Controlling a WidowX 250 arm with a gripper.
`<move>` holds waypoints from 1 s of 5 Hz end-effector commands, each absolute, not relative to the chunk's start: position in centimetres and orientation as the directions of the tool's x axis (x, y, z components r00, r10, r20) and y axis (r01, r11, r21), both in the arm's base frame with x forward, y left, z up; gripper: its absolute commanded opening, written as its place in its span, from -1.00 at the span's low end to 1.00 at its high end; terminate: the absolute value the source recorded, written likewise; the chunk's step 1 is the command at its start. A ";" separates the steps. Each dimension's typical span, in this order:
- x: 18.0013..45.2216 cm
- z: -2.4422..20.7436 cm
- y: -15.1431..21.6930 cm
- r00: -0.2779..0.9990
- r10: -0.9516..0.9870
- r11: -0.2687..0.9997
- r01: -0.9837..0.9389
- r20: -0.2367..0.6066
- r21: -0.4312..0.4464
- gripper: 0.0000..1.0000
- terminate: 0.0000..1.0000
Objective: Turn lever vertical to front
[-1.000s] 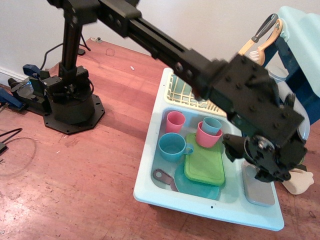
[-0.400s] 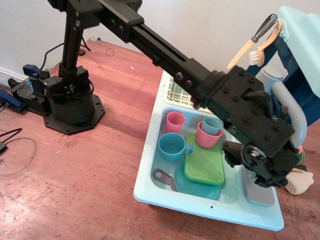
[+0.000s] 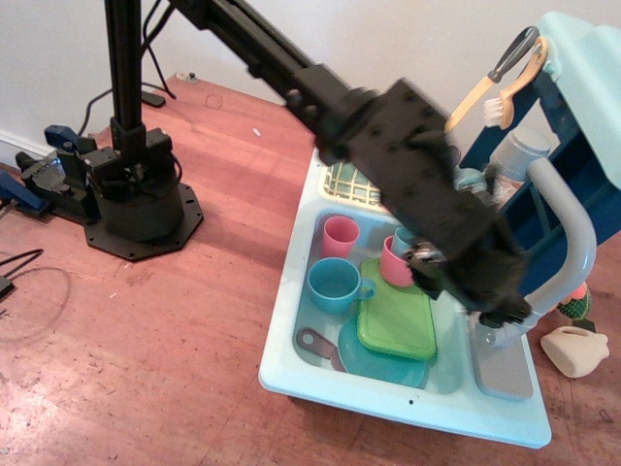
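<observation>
The lever (image 3: pixel 572 228), hidden behind the arm a second before, showed as a long arch from its base on the grey pad by the gripper, its free end up at the back right. The gripper had swung left and lifted; motion blur hid whether its jaws were spread or closed. It met the lever's lower end above the grey pad (image 3: pixel 505 369) in the sink (image 3: pixel 291 335).

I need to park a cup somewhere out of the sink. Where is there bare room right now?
Bare room: the wooden table left of the sink, between it and the arm's base. Crowded: the basin, packed with the blue cup, pink cup, green tray; the gripper and lever fill the right side.
</observation>
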State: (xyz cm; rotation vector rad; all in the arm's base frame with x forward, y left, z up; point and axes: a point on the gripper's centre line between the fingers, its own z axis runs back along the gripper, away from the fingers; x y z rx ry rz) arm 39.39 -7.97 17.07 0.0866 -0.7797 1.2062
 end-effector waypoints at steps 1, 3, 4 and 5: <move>38.5 19.8 -7.7 -0.049 0.832 0.299 -0.800 0.552 -0.521 1.00 -1.00; 39.9 17.2 -9.3 0.075 0.873 0.318 -0.836 0.482 -0.447 1.00 -1.00; 39.2 17.4 -9.6 0.080 0.880 0.304 -0.851 0.468 -0.427 1.00 -1.00; 38.6 18.0 -9.7 0.064 0.880 0.288 -0.860 0.471 -0.422 1.00 -1.00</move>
